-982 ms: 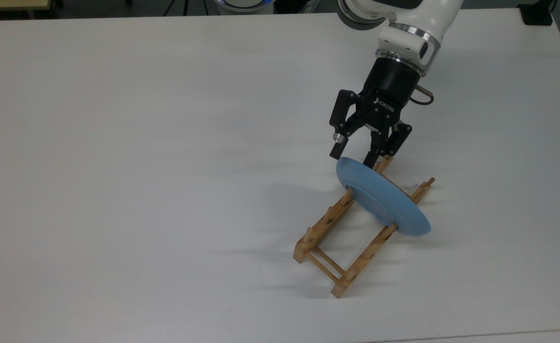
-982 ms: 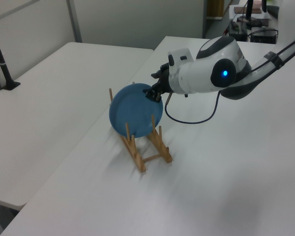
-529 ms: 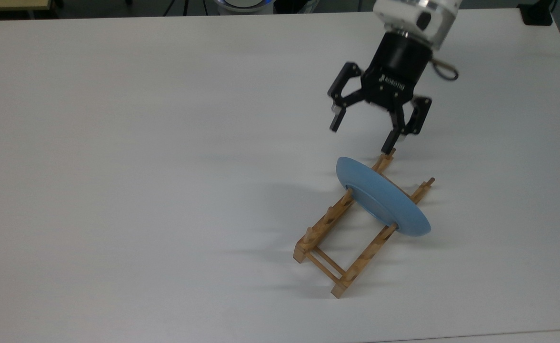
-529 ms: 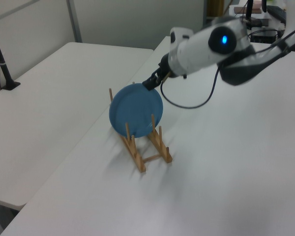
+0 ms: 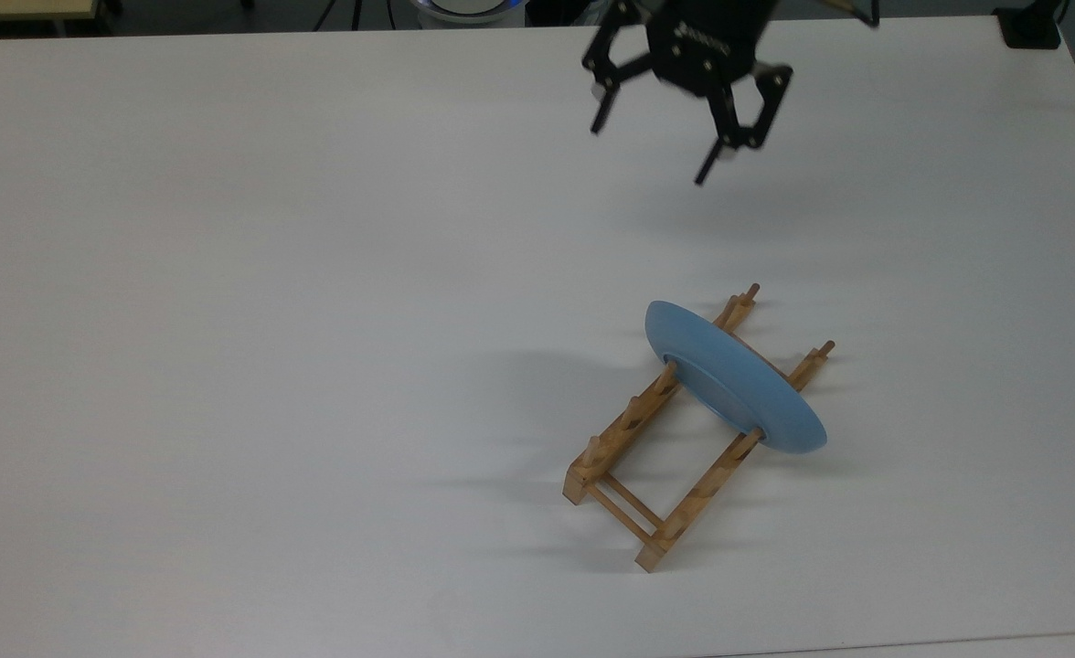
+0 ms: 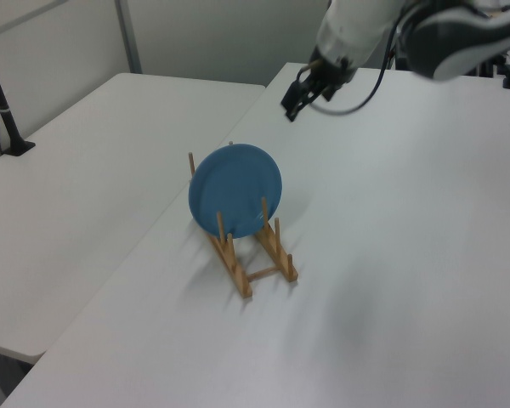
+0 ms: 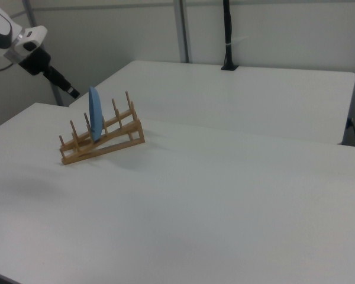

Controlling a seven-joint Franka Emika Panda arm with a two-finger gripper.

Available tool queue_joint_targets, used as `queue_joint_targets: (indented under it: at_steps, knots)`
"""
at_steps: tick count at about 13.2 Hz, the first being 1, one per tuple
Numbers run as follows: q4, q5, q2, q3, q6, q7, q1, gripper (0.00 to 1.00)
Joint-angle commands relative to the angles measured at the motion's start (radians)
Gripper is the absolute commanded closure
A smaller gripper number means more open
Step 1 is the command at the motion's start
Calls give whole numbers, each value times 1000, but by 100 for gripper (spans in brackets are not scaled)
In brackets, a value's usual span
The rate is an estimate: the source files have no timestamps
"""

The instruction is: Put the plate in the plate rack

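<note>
Light-blue item: the plate stands on edge in the plate rack, seated in a slot toward the rack's far end in the top view.
Plate attitude: near upright, leaning slightly; in the right view it shows edge-on as a thin vertical blade between pegs.
Reason for attitude: pegs on both rails flank the plate's lower part, so the pegs, not the arm, carry its lean.
Rack construction: light wood, two parallel notched rails joined by thin crossbars; the left view shows the plate's face filling most of the rack's width.
Rack support: flat on the white table, with nothing else near it.
Claw position: the gripper hangs at the top edge of the top view, well apart from the plate and above the table.
Claw state: both fingers are spread wide with nothing between them; the left view also puts it clear of the plate's upper rim.
Contact: none between claw and plate.
Task status (judgement): placement looks complete, since the plate holds its slot unaided.
Residual risk (judgement): the plate overhangs one rail in the top view, so a knock to the rack could tip it.
Next requirement (judgement): only a clear path away from the rack.
</note>
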Motion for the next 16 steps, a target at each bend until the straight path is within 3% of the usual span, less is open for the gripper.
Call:
queue_joint_targets:
  at_steps: [1, 2, 4, 6, 7, 10, 12, 16]
  knots:
    - [-29, 224, -99, -39, -96, -59, -27, 0]
    - [-30, 340, -127, -103, -137, -88, -26, 0]
    - [-33, 587, -187, -289, -212, -151, -9, 0]
    - [-41, 646, -216, -399, -263, -251, 9, 0]
    - [-49, 651, -224, -427, -265, -307, 17, 0]
    - [-53, 652, -244, -451, -263, -511, 17, 0]
    - [-53, 652, -241, -450, -259, -750, 5, 0]
    - [-53, 652, -236, -450, -257, -1071, -14, 0]
